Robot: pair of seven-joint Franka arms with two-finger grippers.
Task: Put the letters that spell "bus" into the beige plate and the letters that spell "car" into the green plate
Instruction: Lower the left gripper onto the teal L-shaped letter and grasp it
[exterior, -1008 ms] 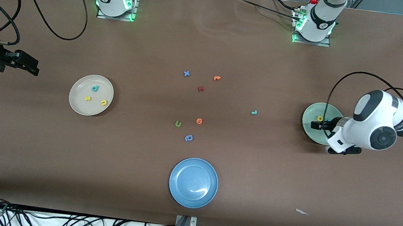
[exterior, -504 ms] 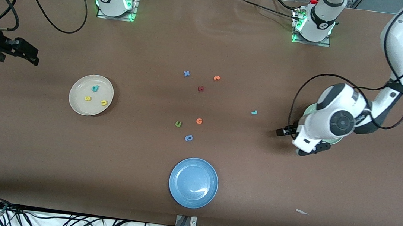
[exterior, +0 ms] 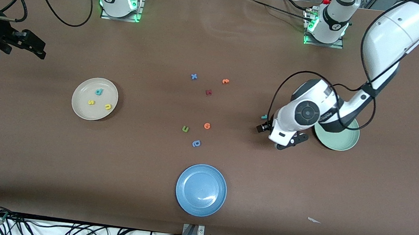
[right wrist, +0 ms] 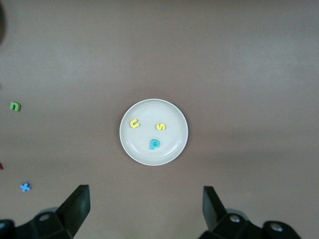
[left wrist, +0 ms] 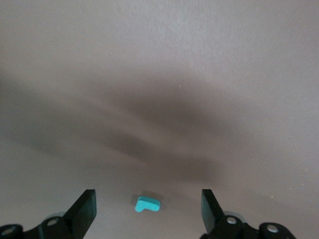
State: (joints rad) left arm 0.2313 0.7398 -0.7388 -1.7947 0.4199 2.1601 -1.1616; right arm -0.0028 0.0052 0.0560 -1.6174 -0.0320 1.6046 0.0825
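The teal "r" [exterior: 264, 116] lies on the table beside the green plate [exterior: 343, 141], toward the table's middle. My left gripper [exterior: 264, 126] is low over it and open. In the left wrist view the "r" [left wrist: 148, 204] sits between the spread fingers [left wrist: 88, 201] of the left gripper [left wrist: 148, 198], touching neither. The left arm hides part of the green plate. The beige plate [exterior: 78, 107] holds a teal "d" [exterior: 99, 91], a yellow "s" [exterior: 90, 102] and a yellow "u" [exterior: 107, 107]. My right gripper [exterior: 32, 46] waits open and empty, high at the right arm's end.
Loose letters lie mid-table: a blue "x" [exterior: 194, 76], an orange one [exterior: 225, 81], a dark red one [exterior: 208, 92], another orange [exterior: 207, 126], a green "u" [exterior: 185, 129] and a blue stem-and-bowl letter [exterior: 196, 143]. A blue plate [exterior: 201, 190] sits nearer the camera.
My left gripper left the green plate and travelled toward the table's middle, ending over the teal "r". The right gripper drifted slightly toward the bases.
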